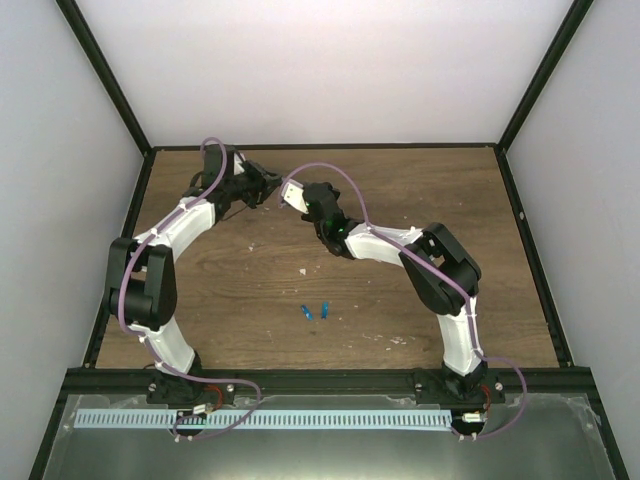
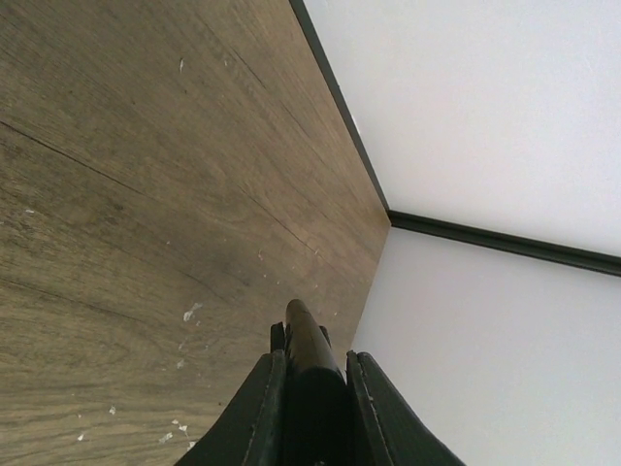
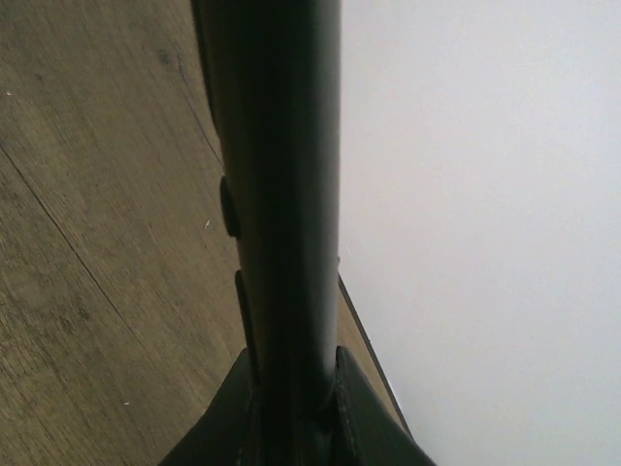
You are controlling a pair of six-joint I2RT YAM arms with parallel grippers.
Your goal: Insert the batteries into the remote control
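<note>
Top external: a wooden table (image 1: 250, 290) fills the floor of a white-walled, black-framed cell, with both arms reaching to its far half.
Left arm (image 1: 150, 280): it arches up from the near left base and bends inward toward the far centre.
Right arm (image 1: 440, 270): it arches from the near right base toward the same spot, its wrist close to the left one.
Remote (image 3: 277, 146): a long black bar, lifted off the table at the far centre. It runs straight out from the right fingers, with small bumps along its left edge.
Right gripper (image 3: 291, 364): clenched on the near end of the remote, one finger on each side.
Left gripper (image 2: 312, 359): clenched on a short black piece (image 2: 306, 340), whose rounded tip pokes out past the fingers above the wood.
Batteries (image 1: 306, 313): two blue cylinders lying side by side on the table, near the middle. They are well apart from both grippers and nearer the bases.
Specks (image 1: 303, 271): pale bits are scattered on the wood, some just beyond the batteries.
</note>
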